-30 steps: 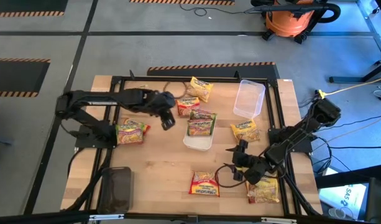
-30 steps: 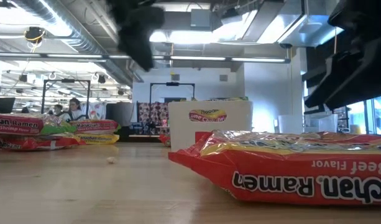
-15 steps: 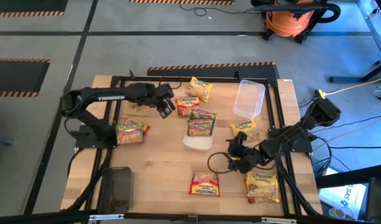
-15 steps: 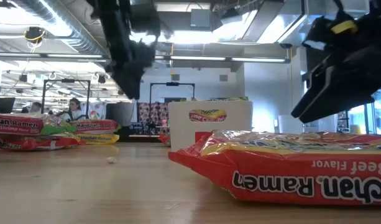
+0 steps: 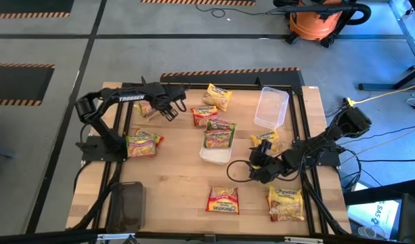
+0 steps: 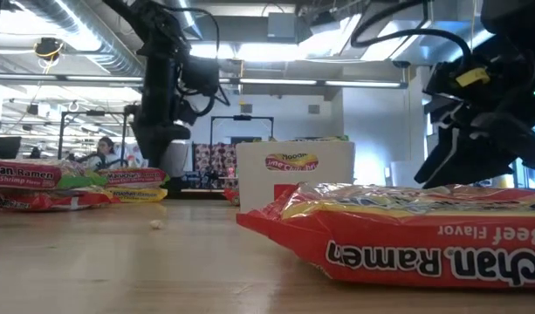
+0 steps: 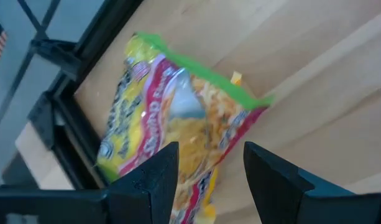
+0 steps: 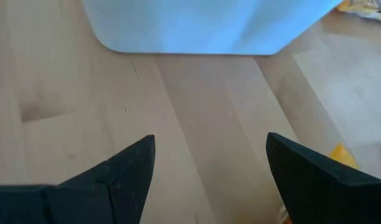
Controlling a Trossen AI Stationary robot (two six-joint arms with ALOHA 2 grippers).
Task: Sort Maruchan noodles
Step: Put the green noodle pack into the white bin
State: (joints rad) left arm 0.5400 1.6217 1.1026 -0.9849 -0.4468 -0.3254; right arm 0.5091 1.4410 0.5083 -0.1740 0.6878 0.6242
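Several Maruchan noodle packets lie flat on the wooden table: a yellow one (image 5: 219, 96), a red one (image 5: 204, 115), a green one (image 5: 219, 133) on a white tray (image 5: 214, 156), and others (image 5: 141, 144) (image 5: 267, 141) (image 5: 223, 200) (image 5: 286, 203). My left gripper (image 5: 168, 108) hangs open at the far left, over a yellow-red packet with a green end (image 7: 178, 118), which lies partly under the arm (image 5: 147, 108). My right gripper (image 5: 254, 163) is open over bare wood, just right of the white tray (image 8: 209, 25).
A clear tray (image 5: 271, 107) stands at the far right and a dark tray (image 5: 129, 205) at the near left corner. A black frame (image 5: 126, 87) runs around the table. Bare wood lies in the middle toward the near edge.
My left gripper has swung toward the table's far left corner and sunk, tipping further down over the packet there. My right gripper has drawn away from the near-right yellow packet toward the white tray and the far edge. No packet has moved.
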